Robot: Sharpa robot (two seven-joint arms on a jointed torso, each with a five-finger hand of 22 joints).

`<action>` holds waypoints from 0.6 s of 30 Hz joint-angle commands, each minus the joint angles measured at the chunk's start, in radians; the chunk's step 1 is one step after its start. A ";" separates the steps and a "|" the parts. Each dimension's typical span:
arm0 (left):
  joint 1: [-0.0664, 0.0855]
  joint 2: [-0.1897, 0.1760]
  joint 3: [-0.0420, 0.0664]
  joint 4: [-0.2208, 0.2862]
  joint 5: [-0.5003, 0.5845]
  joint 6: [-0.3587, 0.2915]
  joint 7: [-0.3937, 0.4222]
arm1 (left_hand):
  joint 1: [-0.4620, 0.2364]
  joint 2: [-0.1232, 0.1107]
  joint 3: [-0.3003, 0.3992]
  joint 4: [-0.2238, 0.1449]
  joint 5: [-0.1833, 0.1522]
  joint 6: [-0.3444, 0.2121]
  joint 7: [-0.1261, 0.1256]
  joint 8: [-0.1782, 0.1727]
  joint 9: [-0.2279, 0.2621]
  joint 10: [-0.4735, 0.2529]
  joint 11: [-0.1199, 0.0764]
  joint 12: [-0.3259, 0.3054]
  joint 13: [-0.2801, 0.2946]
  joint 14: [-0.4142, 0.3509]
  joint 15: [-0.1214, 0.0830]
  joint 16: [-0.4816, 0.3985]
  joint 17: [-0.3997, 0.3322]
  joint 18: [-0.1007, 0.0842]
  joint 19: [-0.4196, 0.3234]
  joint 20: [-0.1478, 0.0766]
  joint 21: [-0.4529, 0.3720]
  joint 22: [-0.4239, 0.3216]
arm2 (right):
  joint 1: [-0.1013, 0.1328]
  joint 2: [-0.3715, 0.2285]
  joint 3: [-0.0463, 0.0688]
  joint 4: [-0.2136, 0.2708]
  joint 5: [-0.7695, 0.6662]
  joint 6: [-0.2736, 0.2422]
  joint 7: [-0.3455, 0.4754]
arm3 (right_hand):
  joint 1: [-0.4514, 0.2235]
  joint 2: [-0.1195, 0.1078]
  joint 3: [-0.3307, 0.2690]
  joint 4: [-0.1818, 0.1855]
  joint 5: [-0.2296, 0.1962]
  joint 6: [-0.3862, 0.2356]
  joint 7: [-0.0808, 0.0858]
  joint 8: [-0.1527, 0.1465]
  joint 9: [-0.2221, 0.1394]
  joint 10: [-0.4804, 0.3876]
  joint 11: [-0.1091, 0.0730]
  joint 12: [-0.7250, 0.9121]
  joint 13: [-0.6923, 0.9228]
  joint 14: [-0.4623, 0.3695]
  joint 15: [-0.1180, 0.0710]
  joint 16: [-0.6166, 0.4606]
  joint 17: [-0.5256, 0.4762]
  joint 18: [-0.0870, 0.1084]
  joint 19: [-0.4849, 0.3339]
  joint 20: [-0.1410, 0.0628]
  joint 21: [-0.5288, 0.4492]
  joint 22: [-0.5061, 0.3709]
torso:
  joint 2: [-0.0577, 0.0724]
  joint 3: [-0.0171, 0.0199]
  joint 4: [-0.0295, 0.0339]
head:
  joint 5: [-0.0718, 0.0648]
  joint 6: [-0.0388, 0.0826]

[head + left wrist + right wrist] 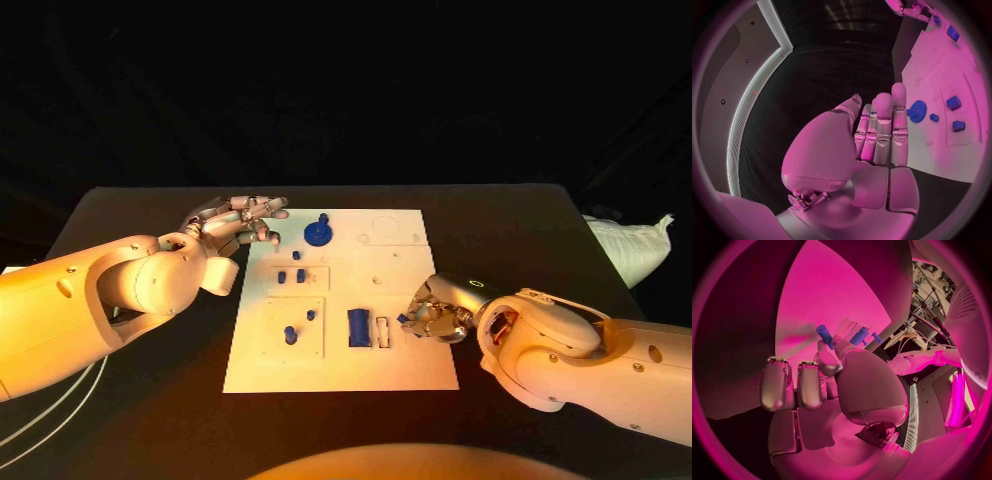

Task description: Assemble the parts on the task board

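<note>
head view: task board [411,372], a white plate, lies mid-tabletop [144,215]; blue gear [317,235] near its far edge, small blue parts [299,277] below it, blue block [358,327] lying flat in a slot near the right hand.
head view, left hand [235,222]: hovers at the board's far left corner, fingers apart, holding nothing.
head view, right hand [437,315]: at the board's right edge, fingers curled; a small blue piece [404,320] at its fingertips.
left wrist view: left hand [873,135] fingers straight, loosely together, empty; blue gear [917,111] just beyond them.
right wrist view: right hand [832,377] fingers curled, a blue peg [824,335] at the fingertips; it appears to be gripped.
</note>
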 commanded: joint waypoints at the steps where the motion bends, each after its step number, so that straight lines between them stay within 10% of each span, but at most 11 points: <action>1: 0.000 0.001 0.001 0.002 -0.006 0.017 0.004 | 0.013 0.000 -0.002 -0.005 0.005 -0.008 -0.001 0.007 -0.001 -0.005 0.002 0.004 0.001 -0.007 0.001 -0.004 -0.001 0.011 -0.002 0.001 -0.006 -0.001 | 0.000 0.004 0.000 -0.001 0.071 -0.027 0.014 | -0.014 -0.001 0.001 0.008 -0.004 0.005 0.001 -0.003 -0.001 0.007 0.004 0.005 0.002 0.056 0.006 0.006 0.003 0.007 0.006 0.002 0.003 0.002 | 0.000 -0.0007 -0.0014 | 0.003 -0.001; 18: 0.000 0.003 0.001 0.007 -0.031 0.019 0.001 | 0.015 0.004 0.000 -0.005 0.005 -0.004 -0.002 0.011 0.000 -0.007 0.001 0.006 0.001 -0.008 0.001 -0.004 -0.002 0.011 -0.002 0.001 -0.007 -0.002 | -0.001 0.056 0.000 -0.019 0.138 -0.046 -0.004 | -0.051 -0.022 0.007 0.036 0.075 0.027 -0.007 0.003 0.010 0.020 -0.002 0.013 0.010 0.059 0.001 0.016 0.016 0.004 0.016 -0.002 0.013 0.020 | 0.001 0.0004 -0.0006 | 0.005 -0.003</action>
